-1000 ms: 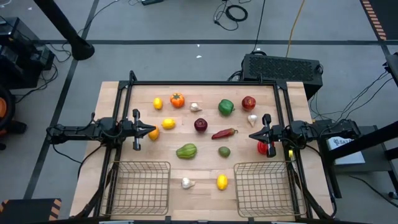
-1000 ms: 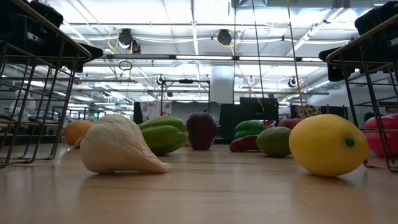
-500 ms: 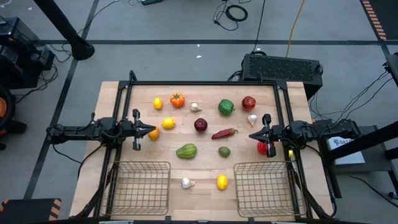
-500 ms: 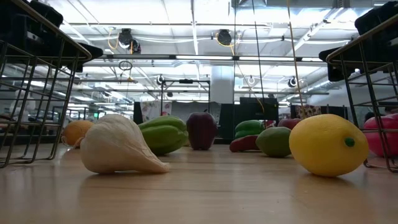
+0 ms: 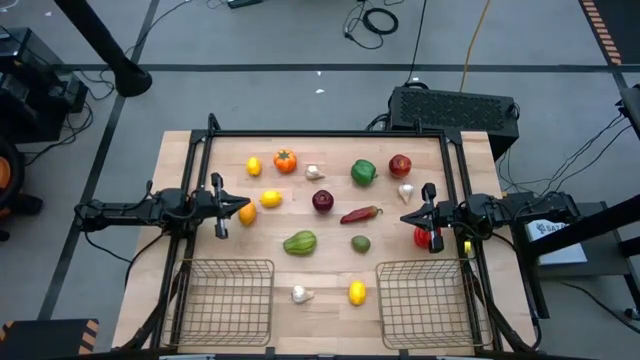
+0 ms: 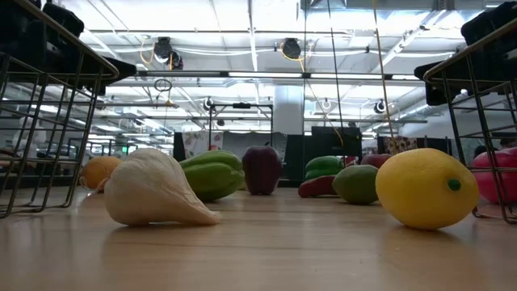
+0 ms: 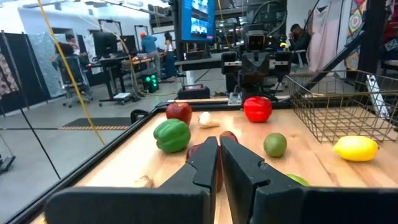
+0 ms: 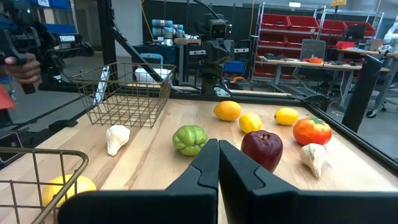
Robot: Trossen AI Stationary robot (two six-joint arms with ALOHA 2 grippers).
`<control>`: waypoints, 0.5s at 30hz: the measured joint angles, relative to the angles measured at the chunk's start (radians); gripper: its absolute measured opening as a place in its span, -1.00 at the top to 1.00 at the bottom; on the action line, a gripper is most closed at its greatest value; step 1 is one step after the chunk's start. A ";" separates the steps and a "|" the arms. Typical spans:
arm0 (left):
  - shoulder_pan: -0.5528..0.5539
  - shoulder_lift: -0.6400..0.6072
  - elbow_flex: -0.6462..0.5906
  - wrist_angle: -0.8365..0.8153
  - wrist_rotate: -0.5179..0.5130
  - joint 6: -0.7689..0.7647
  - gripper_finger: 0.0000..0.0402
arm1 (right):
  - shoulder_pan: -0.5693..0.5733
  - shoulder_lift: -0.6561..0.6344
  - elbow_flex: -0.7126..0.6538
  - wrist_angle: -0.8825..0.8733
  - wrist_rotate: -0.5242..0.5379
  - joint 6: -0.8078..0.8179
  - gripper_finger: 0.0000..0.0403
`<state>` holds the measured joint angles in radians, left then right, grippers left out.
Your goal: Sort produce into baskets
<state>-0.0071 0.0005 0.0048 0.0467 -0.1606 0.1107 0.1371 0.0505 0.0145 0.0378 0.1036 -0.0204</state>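
High view from above shows toy produce scattered across a wooden table (image 5: 180,150), none of it in a basket. Along the far row lie a small yellow lemon (image 5: 254,166), an orange tomato-like piece (image 5: 285,160), a white garlic bulb (image 5: 314,172), a green pepper (image 5: 363,172) and a red apple (image 5: 400,165), with a second garlic bulb (image 5: 406,192) just beside the apple. Nearer the middle sit another lemon (image 5: 271,198), a dark red apple (image 5: 322,201), a red chili (image 5: 360,214), a ribbed green vegetable (image 5: 299,242) and a small round green fruit (image 5: 360,243). Two empty wire-mesh baskets rest at the near edge, the left basket (image 5: 222,303) and the right basket (image 5: 422,303); between them lie a third garlic bulb (image 5: 300,294) and a large lemon (image 5: 357,292). The left gripper (image 5: 222,208) sits at the table's left side, fingers pressed nearly together and holding nothing, with an orange fruit (image 5: 247,213) touching or just beside its tip. The right gripper (image 5: 426,217) sits at the right side, fingers fully closed and empty, next to a red round fruit (image 5: 422,237).
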 joint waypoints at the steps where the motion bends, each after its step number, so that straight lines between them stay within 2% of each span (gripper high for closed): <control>1: 0.000 0.000 0.000 0.000 0.000 0.000 0.85 | 0.000 0.000 -0.001 0.003 0.000 0.037 1.00; 3: 0.000 0.000 0.000 0.000 0.000 0.000 0.85 | -0.001 0.001 -0.003 0.040 0.003 0.123 1.00; 5: 0.000 0.000 0.000 -0.001 -0.001 0.000 0.85 | -0.002 0.010 0.012 0.119 0.022 0.089 1.00; 8: 0.000 0.000 0.000 -0.001 -0.001 0.001 0.85 | -0.002 0.042 0.100 0.133 0.064 0.021 1.00; 11: 0.000 0.000 0.000 -0.001 -0.001 0.008 0.85 | -0.002 0.127 0.247 0.084 0.150 -0.001 1.00; 15: 0.000 0.000 0.000 -0.002 -0.001 0.008 0.85 | -0.002 0.297 0.530 -0.022 0.229 -0.026 1.00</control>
<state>-0.0071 0.0004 0.0048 0.0452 -0.1614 0.1188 0.1349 0.3479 0.5446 0.0160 0.3328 -0.0465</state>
